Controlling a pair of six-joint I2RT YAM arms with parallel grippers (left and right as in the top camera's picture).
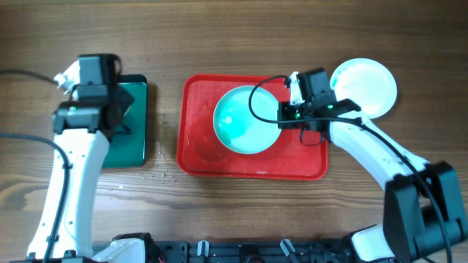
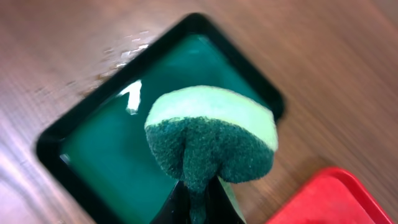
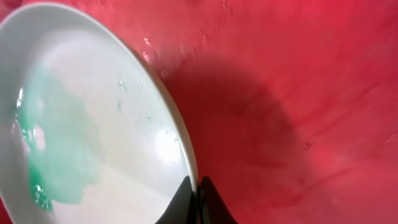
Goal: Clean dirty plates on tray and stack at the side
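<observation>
Two fingertips of the right gripper (image 3: pixel 198 196) are clamped on the right rim of a pale plate (image 3: pixel 93 124) smeared with teal, which sits in the red tray (image 3: pixel 311 93) with that edge seemingly raised. To do the cleaning well, hold the pinch firm and the tilt steady so the scrub reaches every smear. The left gripper (image 2: pixel 198 202) is clenched on a green sponge (image 2: pixel 211 137), hovering over the dark green tray (image 2: pixel 93 162) at left. The right forearm reaches in from the near right, and a second plate (image 1: pixel 363 88) rests far right on the table (image 1: pixel 168 44).
</observation>
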